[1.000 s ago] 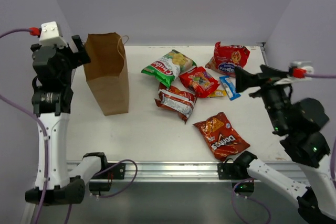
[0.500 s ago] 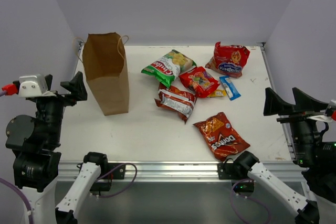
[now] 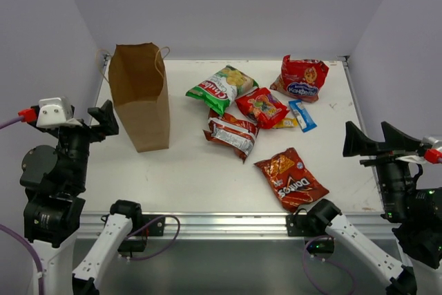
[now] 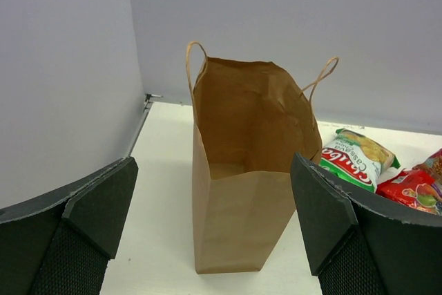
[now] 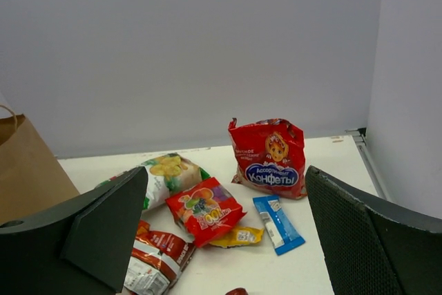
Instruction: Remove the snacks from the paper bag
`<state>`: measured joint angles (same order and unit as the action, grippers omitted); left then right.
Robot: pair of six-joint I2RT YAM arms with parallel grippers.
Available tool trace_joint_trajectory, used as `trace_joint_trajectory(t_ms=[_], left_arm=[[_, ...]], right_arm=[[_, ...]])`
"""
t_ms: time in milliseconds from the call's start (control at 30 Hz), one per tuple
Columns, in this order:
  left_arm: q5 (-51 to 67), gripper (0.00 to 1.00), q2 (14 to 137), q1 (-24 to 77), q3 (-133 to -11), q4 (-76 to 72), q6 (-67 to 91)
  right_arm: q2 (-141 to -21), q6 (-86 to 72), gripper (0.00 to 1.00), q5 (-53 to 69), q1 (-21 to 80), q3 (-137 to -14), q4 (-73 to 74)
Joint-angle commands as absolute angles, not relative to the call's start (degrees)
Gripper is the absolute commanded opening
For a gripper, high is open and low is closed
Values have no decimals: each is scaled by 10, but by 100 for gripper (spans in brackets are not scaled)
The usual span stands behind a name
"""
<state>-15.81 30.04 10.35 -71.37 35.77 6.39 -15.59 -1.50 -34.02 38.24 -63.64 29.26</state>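
The brown paper bag point(image 3: 141, 98) point(image 4: 238, 226) stands upright and open at the table's back left; no packet shows inside it. The snacks lie on the table to its right: a green chip bag point(image 3: 222, 88) point(image 5: 169, 177), a red bag with a blue label point(image 3: 302, 77) point(image 5: 271, 157), a small red candy bag point(image 3: 261, 107) point(image 5: 204, 208), a slim blue bar point(image 3: 302, 115) point(image 5: 276, 224), a red-silver bag point(image 3: 231, 133) and an orange-red Doritos bag point(image 3: 290, 178). My left gripper point(image 3: 103, 119) point(image 4: 213, 167) is open and empty, short of the paper bag. At the right edge my right gripper point(image 3: 369, 139) point(image 5: 226, 174) is open and empty.
A small yellow packet point(image 3: 285, 124) point(image 5: 238, 236) lies partly under the candy bag. Walls close in the table on the left, back and right. A metal rail point(image 3: 221, 224) runs along the near edge between the arm bases.
Both arms have drawn back from over the table toward the near corners and the right one dropped a little lower. The bag and packets have not moved. Both grippers stayed open.
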Motion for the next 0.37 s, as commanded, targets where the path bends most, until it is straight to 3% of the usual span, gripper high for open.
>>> trace_joint_trajectory(t_ms=[0,333], left_arm=[[-152,100,312,111,-713,345,65],[-142,100,321,112,-687,330,66]], right_arm=[[-160,-10,99,-350,382,-635,291],[-182,-17,99,-326,381,-630,280]])
